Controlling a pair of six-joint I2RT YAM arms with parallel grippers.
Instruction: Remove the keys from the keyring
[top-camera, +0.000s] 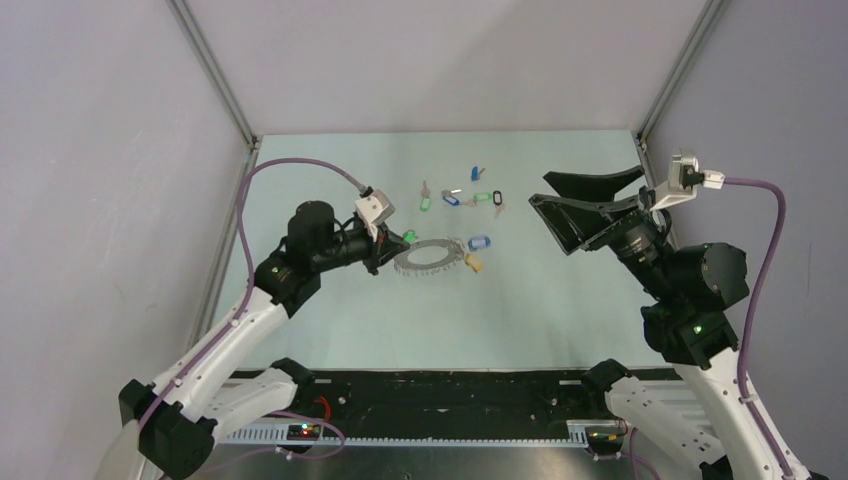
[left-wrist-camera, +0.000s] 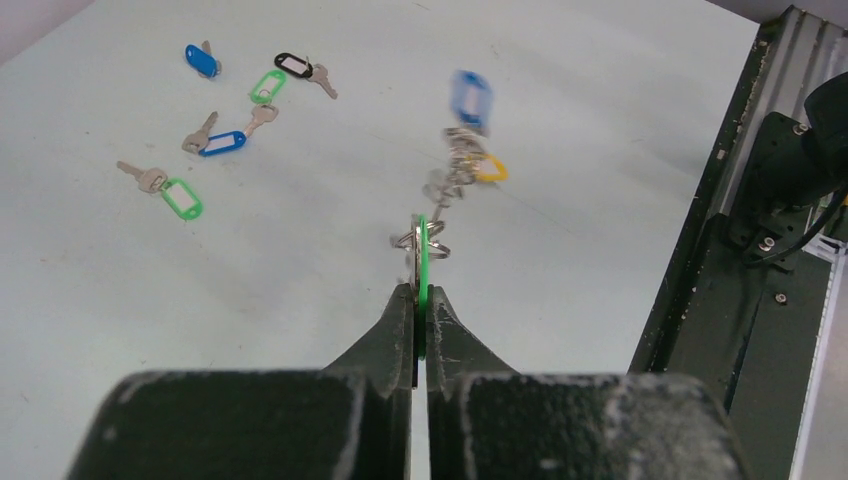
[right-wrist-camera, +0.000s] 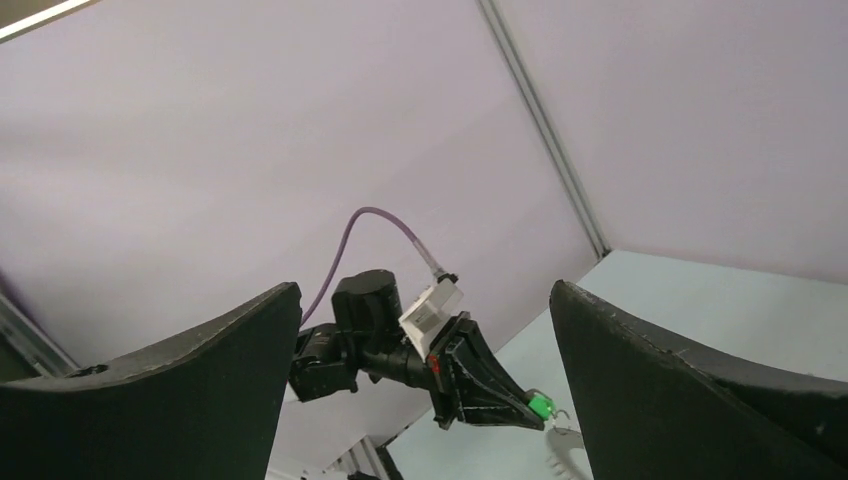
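Observation:
My left gripper (top-camera: 392, 248) (left-wrist-camera: 421, 296) is shut on the green tag (left-wrist-camera: 423, 250) (top-camera: 408, 237) of a key, with a thin grey metal edge pressed beside it. The toothed grey keyring (top-camera: 430, 255) hangs from that grip well above the table. A blue-tagged key (top-camera: 479, 242) (left-wrist-camera: 470, 98) and a yellow piece (top-camera: 474, 263) (left-wrist-camera: 490, 168) dangle at its far side, blurred. My right gripper (top-camera: 540, 190) (right-wrist-camera: 425, 290) is wide open and holds nothing. It is raised to the right of the ring and faces the left gripper.
Several loose keys lie behind the ring: a green-tagged one (top-camera: 424, 200) (left-wrist-camera: 180, 197), blue-tagged ones (top-camera: 452, 197) (top-camera: 476, 172), another green one (top-camera: 482, 197) and a black one (top-camera: 497, 197) (left-wrist-camera: 293, 65). Grey walls and metal frame posts enclose the table (top-camera: 330, 330).

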